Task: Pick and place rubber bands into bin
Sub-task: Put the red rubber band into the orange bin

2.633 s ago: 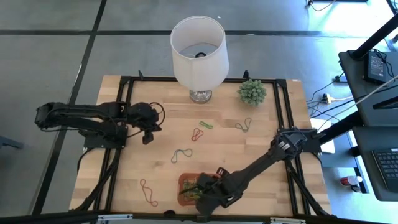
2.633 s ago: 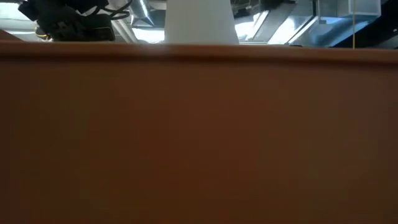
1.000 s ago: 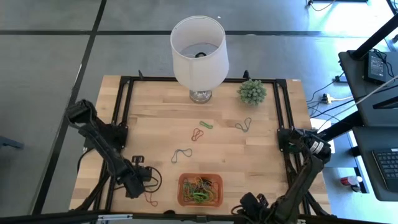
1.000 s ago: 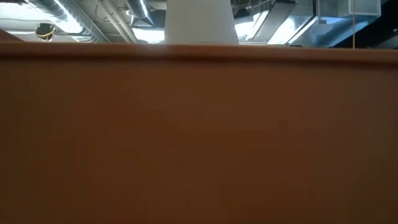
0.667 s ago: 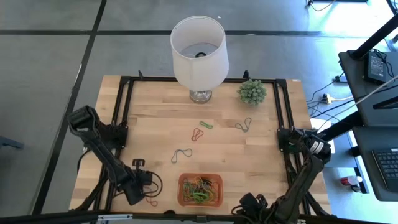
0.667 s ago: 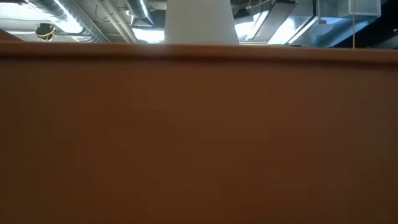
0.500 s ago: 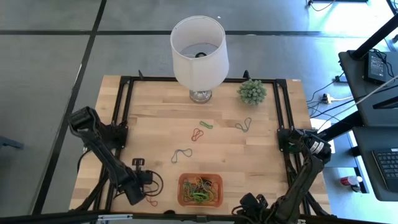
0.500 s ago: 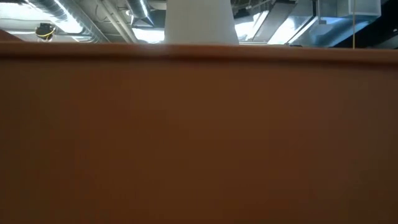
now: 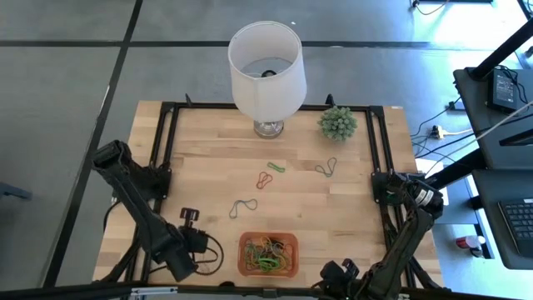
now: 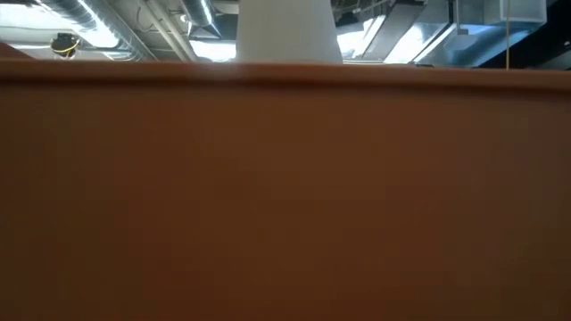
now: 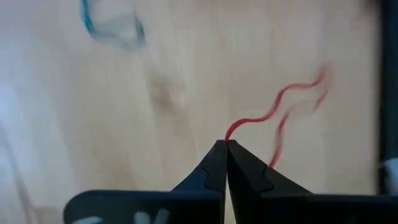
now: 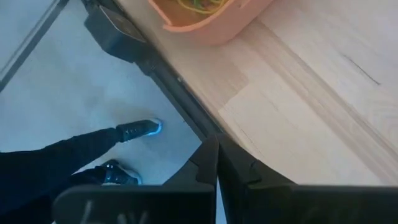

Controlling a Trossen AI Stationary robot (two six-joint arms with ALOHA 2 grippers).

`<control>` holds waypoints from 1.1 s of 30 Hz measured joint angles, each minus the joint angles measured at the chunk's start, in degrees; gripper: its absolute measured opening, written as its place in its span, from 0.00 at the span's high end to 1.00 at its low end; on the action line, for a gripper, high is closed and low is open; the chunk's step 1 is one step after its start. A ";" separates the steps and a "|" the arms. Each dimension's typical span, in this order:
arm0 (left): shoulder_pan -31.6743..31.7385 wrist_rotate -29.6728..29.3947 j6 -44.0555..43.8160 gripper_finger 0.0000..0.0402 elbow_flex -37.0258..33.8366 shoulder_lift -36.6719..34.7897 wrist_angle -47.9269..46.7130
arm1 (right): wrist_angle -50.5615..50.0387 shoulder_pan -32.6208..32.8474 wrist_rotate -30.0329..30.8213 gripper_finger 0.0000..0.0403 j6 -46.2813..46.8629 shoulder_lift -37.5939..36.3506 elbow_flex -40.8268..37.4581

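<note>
Jaws of the left gripper (image 11: 225, 144) pinch a red rubber band (image 11: 273, 112); right gripper (image 12: 216, 142) closed, empty.

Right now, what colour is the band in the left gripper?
Red band, pinched by the left gripper; left wrist view shows it best.

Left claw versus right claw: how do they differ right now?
The left claw is shut on a red rubber band above the wood tabletop, left of the orange bin. The right claw is shut on nothing, parked at the table's near edge, right of the bin. The left claw is at work; the right claw waits. Both are fully closed.
</note>
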 joint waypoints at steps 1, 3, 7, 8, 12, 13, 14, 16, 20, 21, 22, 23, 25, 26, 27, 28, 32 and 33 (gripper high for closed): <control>0.41 -0.90 1.20 1.00 2.64 -0.01 -1.08 | -0.16 0.00 -0.02 0.98 -0.03 0.00 0.00; 1.16 -2.54 3.64 0.99 7.38 -0.11 -3.23 | -0.60 0.00 -0.02 0.98 -0.01 0.00 0.02; 2.63 -5.65 11.49 1.00 15.65 -0.09 -3.49 | -0.94 -0.02 0.09 0.98 -0.01 0.00 0.02; 3.02 -7.00 13.21 1.00 17.32 -0.09 -3.60 | -0.99 -0.01 0.09 0.98 -0.02 0.00 0.02; 5.02 -11.76 20.22 1.00 23.18 0.91 -2.02 | -1.02 0.00 0.09 0.98 0.00 0.00 0.02; 5.62 -12.40 22.32 1.00 24.28 1.42 -1.10 | -1.04 0.00 0.09 0.98 0.00 0.00 0.02; 6.29 -12.85 24.75 1.00 25.21 2.06 0.56 | -1.02 0.00 0.09 0.98 0.00 0.00 0.02; 7.58 -12.98 29.54 0.99 26.61 3.44 4.42 | -1.02 -0.02 0.11 0.98 0.00 0.00 0.02; 10.12 -12.89 37.80 1.00 28.17 6.67 13.01 | -0.99 -0.06 0.11 0.98 0.27 0.00 0.02; 10.68 -12.49 39.35 0.99 28.19 7.60 14.22 | -0.96 -0.20 0.11 0.98 0.29 0.00 0.02; 11.33 -11.80 40.72 0.99 28.22 8.49 15.22 | -0.93 -0.26 0.11 0.98 0.31 0.00 0.02; 12.01 -10.80 41.55 0.99 28.26 9.45 16.17 | -0.89 -0.26 0.11 0.98 0.35 0.00 0.02; 13.29 -8.98 41.89 0.99 28.28 11.36 16.45 | -0.81 -0.32 0.14 0.98 0.37 0.00 0.02; 13.90 -8.33 41.77 0.99 28.28 12.41 16.26 | -0.77 -0.37 0.14 0.98 0.38 0.00 0.02; 14.45 -7.79 41.53 0.99 28.28 13.52 16.29 | -0.76 -0.37 0.14 0.98 0.39 0.01 0.02; 15.07 -7.45 41.30 0.99 28.28 14.67 16.33 | -0.76 -0.41 0.14 0.98 0.39 0.02 0.02; 17.27 -4.29 41.95 0.99 28.28 19.24 16.34 | -0.74 -0.42 0.18 0.98 0.74 0.02 0.02; 17.74 -3.07 42.51 0.99 28.28 20.33 16.32 | -0.74 -0.42 0.18 0.98 1.24 0.02 0.02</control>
